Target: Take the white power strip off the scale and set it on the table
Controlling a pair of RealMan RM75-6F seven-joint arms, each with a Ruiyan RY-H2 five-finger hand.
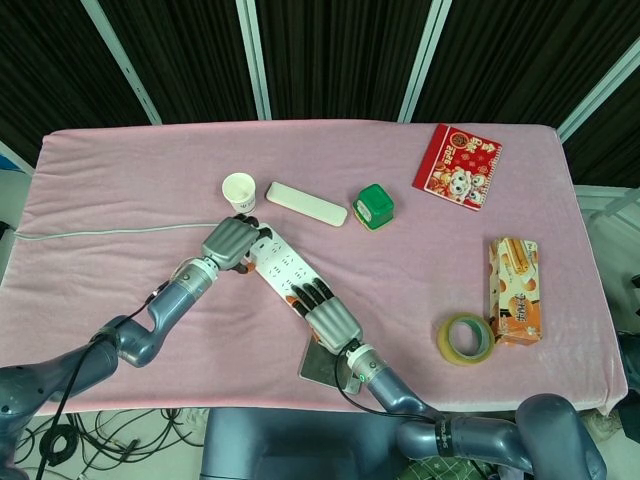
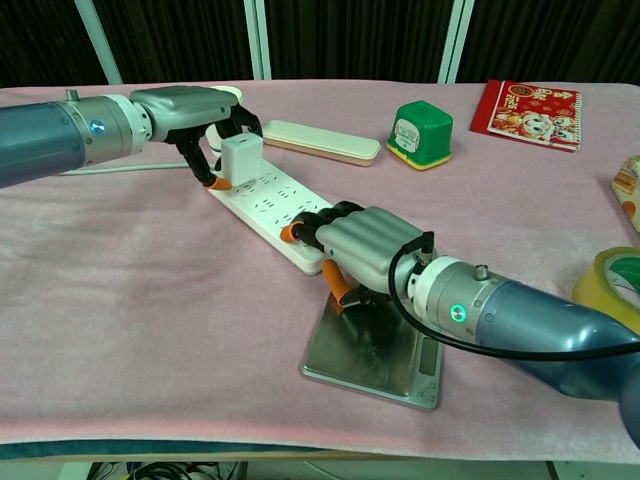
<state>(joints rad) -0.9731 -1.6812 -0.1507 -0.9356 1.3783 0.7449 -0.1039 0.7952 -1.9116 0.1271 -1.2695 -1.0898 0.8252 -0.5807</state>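
The white power strip [image 1: 280, 268] [image 2: 268, 208] lies slantwise between my two hands, a white plug [image 2: 240, 157] stuck in its far end. My left hand [image 1: 230, 243] [image 2: 188, 108] grips that far end around the plug. My right hand [image 1: 329, 320] [image 2: 365, 243] holds the near end, fingers over the top and thumb below. The flat metal scale [image 1: 322, 364] [image 2: 372, 350] sits just behind the right hand near the front edge; its plate shows bare. Whether the strip touches the cloth I cannot tell. Its grey cable [image 1: 100, 232] trails off to the left.
A paper cup [image 1: 239, 190] and a long white case [image 1: 306, 203] [image 2: 320, 142] stand just beyond the strip's far end. A green box [image 1: 374, 206] [image 2: 420, 133], red packet [image 1: 458, 166], snack box [image 1: 514, 290] and tape roll [image 1: 466, 338] lie to the right.
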